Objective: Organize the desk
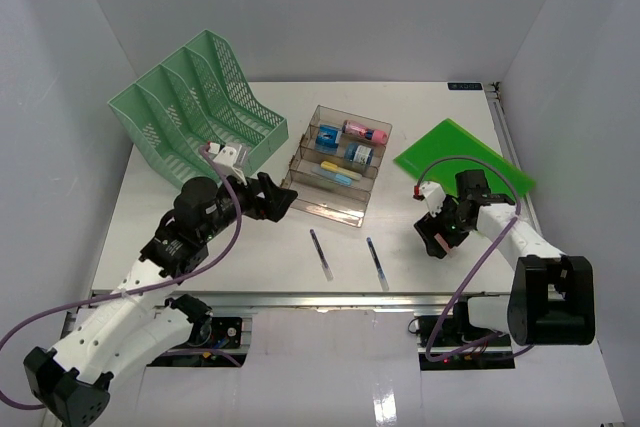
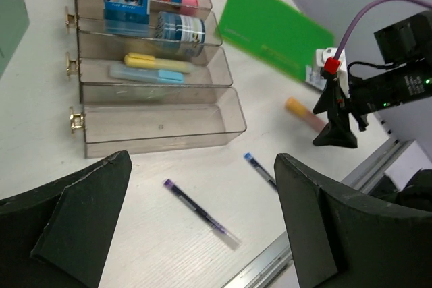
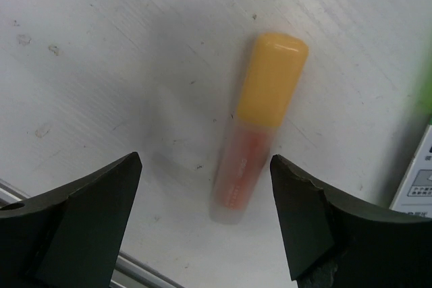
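The white desk point(image 1: 200, 237) holds two loose pens near its front rail: a purple one point(image 1: 321, 253) and a blue one point(image 1: 377, 263). My left gripper point(image 1: 283, 197) is open and empty, hovering left of the clear tiered tray point(image 1: 335, 162). In the left wrist view the purple pen lies on the desk ahead of the left gripper point(image 2: 202, 183). My right gripper point(image 3: 206, 197) is open, its fingers on either side of an orange-capped highlighter point(image 3: 260, 126) lying on the desk, apart from it. The right gripper also shows in the top view point(image 1: 437, 234).
A mint-green mesh file rack point(image 1: 200, 107) stands at the back left. A green folder point(image 1: 465, 157) lies at the back right. The tray holds tape rolls, a pink item and yellow and blue markers. The metal rail point(image 1: 330, 297) runs along the front edge.
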You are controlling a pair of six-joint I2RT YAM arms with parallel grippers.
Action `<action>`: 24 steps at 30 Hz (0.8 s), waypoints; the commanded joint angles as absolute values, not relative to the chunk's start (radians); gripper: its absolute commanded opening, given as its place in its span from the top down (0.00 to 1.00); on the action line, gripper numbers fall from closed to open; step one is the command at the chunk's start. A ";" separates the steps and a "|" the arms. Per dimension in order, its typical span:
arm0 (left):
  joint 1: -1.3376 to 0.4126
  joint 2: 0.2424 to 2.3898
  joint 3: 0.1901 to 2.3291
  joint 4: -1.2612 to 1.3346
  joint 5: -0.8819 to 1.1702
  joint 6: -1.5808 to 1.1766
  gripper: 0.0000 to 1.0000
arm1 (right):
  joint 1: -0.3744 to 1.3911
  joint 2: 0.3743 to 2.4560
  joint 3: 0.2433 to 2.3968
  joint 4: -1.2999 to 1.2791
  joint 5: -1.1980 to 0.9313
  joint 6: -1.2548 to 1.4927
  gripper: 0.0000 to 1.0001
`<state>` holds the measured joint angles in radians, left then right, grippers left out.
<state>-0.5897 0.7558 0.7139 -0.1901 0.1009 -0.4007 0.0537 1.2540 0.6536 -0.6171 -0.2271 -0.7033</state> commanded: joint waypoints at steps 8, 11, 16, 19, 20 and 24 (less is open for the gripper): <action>-0.583 0.635 0.640 -0.323 0.070 -0.276 0.02 | 0.109 1.351 0.650 -0.496 -0.155 -0.612 0.52; -0.583 0.619 0.640 -0.324 0.064 -0.278 0.02 | 0.109 1.353 0.651 -0.491 -0.167 -0.621 0.67; -0.583 0.617 0.627 -0.314 0.069 -0.315 0.02 | 0.127 1.336 0.692 -0.533 -0.233 -0.671 0.89; -0.583 0.605 0.602 -0.296 0.060 -0.385 0.02 | 0.183 1.289 0.778 -0.608 -0.272 -0.724 0.92; -0.583 0.603 0.597 -0.290 0.065 -0.401 0.02 | 0.215 1.269 0.814 -0.632 -0.282 -0.747 0.92; -0.583 0.627 0.564 -0.282 0.133 -0.510 0.02 | 0.361 1.246 0.971 -0.648 -0.319 -0.817 0.92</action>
